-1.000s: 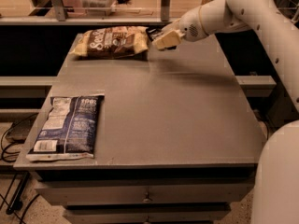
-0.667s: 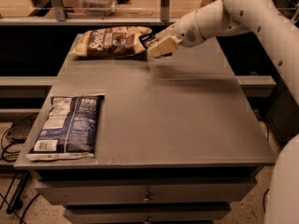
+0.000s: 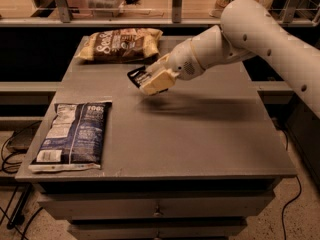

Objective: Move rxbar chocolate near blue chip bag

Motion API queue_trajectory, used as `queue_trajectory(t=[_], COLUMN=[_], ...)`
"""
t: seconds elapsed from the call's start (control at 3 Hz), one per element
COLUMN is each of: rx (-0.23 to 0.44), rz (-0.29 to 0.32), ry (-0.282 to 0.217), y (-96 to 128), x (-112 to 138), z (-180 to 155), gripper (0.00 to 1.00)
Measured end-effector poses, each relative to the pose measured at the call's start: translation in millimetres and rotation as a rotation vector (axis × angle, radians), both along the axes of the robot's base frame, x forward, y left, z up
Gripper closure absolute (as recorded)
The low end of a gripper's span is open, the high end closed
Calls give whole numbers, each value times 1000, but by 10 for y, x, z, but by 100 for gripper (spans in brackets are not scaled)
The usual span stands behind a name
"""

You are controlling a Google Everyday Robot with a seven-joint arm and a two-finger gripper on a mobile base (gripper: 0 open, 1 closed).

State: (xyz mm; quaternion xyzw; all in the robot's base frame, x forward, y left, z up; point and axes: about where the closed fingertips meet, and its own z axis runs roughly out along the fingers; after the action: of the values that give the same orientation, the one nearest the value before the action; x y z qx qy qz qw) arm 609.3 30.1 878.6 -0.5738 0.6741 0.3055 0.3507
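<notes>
The blue chip bag [image 3: 74,135] lies flat at the table's front left, dark blue and white with a white label. My gripper [image 3: 148,80] hangs above the middle of the table, to the right of and behind the blue bag. It is shut on the rxbar chocolate [image 3: 137,76], a small black wrapper that sticks out to the left of the cream-coloured fingers [image 3: 159,81] and is held clear of the tabletop. My white arm [image 3: 260,29] reaches in from the upper right.
A brown-and-tan chip bag [image 3: 120,44] lies at the table's [image 3: 200,134] back left. A shelf with containers runs behind the table. Drawers sit under the front edge. Cables lie on the floor at the left.
My gripper has moved from the back of the table beside the brown bag toward the front left, carrying the rxbar chocolate toward the table's middle.
</notes>
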Motion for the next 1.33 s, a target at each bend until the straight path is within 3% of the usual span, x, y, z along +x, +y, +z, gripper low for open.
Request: queue_trajectory(t=[0.33,0.67,1.33], rx=[20,48,95], rz=[39,47,54], ry=[66,125,168], y=[189,303,482], x=[-421,-678,-903], z=[-208,-340,-375], gripper=[83,61,13])
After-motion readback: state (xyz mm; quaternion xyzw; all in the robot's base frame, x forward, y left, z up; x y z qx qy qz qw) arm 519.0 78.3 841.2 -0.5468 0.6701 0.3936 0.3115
